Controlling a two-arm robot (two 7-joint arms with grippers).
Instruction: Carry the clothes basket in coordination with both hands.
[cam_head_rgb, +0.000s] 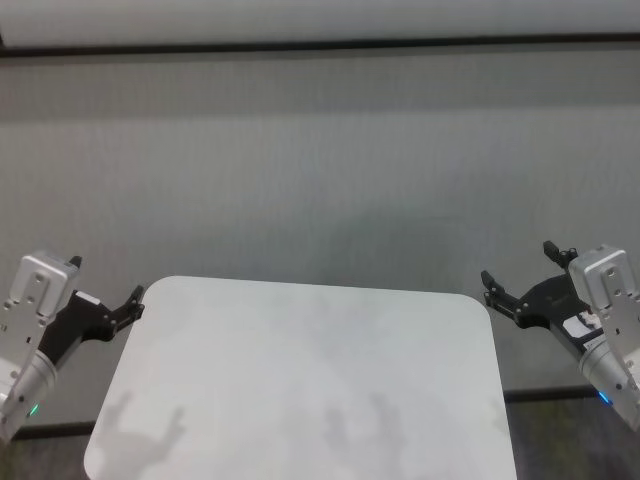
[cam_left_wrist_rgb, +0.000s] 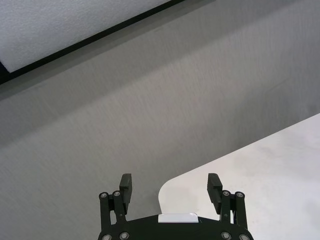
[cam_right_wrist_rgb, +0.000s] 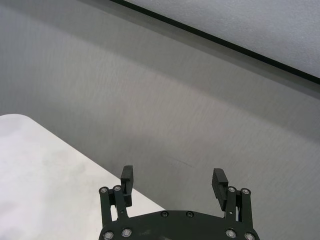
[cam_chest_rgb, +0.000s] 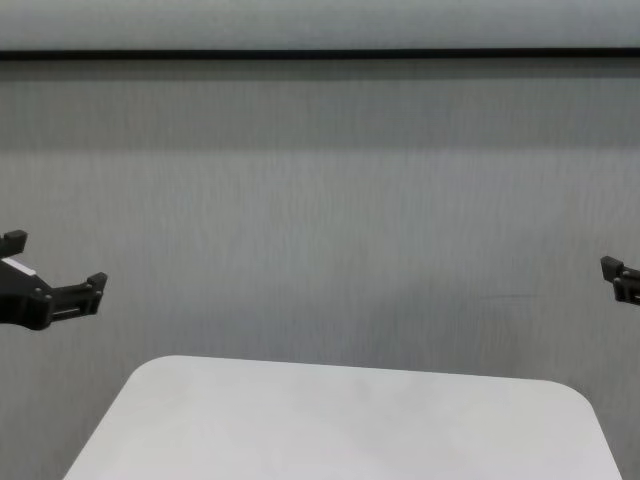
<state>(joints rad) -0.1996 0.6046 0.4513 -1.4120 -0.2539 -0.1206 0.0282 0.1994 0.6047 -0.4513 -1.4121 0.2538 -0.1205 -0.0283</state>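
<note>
Here my two black grippers, left gripper (cam_head_rgb: 105, 290) and right gripper (cam_head_rgb: 517, 270), flank the white rounded table (cam_head_rgb: 300, 390), fingers spread wide and empty; no basket in sight.

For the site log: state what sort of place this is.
Probably a bare lab or test room: a plain white table, a grey wall with a dark baseboard, and open left gripper and right gripper flanking the table.
</note>
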